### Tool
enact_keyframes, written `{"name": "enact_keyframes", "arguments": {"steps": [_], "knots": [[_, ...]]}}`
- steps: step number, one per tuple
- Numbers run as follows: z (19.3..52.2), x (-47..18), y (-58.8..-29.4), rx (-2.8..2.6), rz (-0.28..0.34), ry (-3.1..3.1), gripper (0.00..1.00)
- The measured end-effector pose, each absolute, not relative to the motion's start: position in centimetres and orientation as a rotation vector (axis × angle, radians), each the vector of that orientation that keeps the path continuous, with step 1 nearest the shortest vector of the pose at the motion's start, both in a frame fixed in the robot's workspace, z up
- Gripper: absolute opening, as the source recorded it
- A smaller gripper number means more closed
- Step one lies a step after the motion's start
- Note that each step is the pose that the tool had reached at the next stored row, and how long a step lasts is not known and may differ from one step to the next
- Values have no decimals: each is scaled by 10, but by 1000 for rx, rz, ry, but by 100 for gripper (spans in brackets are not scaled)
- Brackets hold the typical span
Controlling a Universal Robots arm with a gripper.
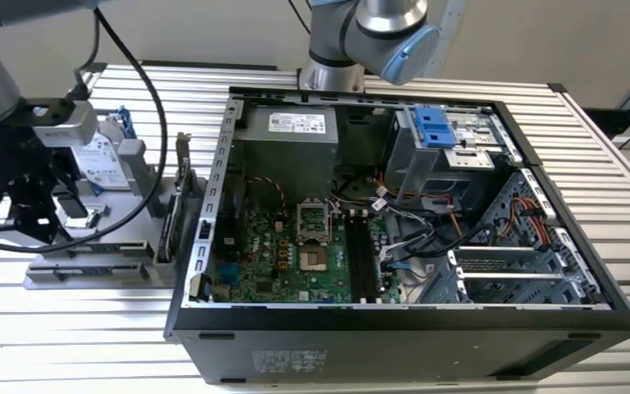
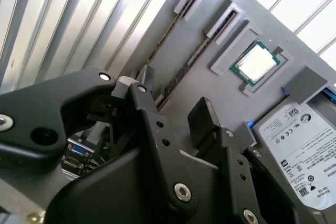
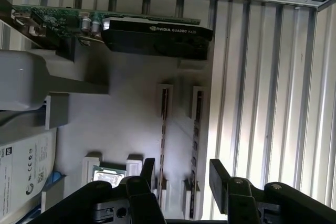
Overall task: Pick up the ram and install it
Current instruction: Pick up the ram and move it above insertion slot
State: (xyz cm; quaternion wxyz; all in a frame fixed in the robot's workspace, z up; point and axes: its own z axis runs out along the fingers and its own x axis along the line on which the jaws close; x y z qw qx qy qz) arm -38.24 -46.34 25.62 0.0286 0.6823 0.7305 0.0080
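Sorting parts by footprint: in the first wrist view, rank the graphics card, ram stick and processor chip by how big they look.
Largest: graphics card.
Then: ram stick, long but very thin.
Smallest: processor chip, partly hidden behind the hand.

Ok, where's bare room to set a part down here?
Bare slatted table borders the grey fixture at the exterior view's lower left, and again on the exterior view's right of the computer case. The fixture is crowded: ram, hard drive and graphics card, with the open end effector by the ram.
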Motion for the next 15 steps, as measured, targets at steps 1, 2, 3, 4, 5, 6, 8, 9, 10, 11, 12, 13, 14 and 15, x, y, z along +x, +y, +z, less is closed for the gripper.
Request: {"name": "enact_keyframes", "arguments": {"steps": [1,2,3,4,5,6,8,9,10,11,12,13,14,15], "knots": [[255,-382,-463,2104,25,2255,100],[255,-382,-463,2103,24,2256,100],[254,-382,-463,2102,25,2257,100],[253,-382,-463,2101,25,2258,100],[252,-382,-463,2100,25,2259,100],[252,-382,-463,2099,25,2260,100],[250,-382,-463,2097,25,2262,100],[250,-382,-463,2096,25,2263,100],[249,-382,-463,2095,25,2264,100],[248,-382,-463,2094,25,2265,100],[248,-382,-463,2093,25,2266,100],[247,-382,-463,2092,25,2267,100],[246,-382,-463,2091,25,2268,100],[246,-382,-463,2090,25,2269,100]]}}
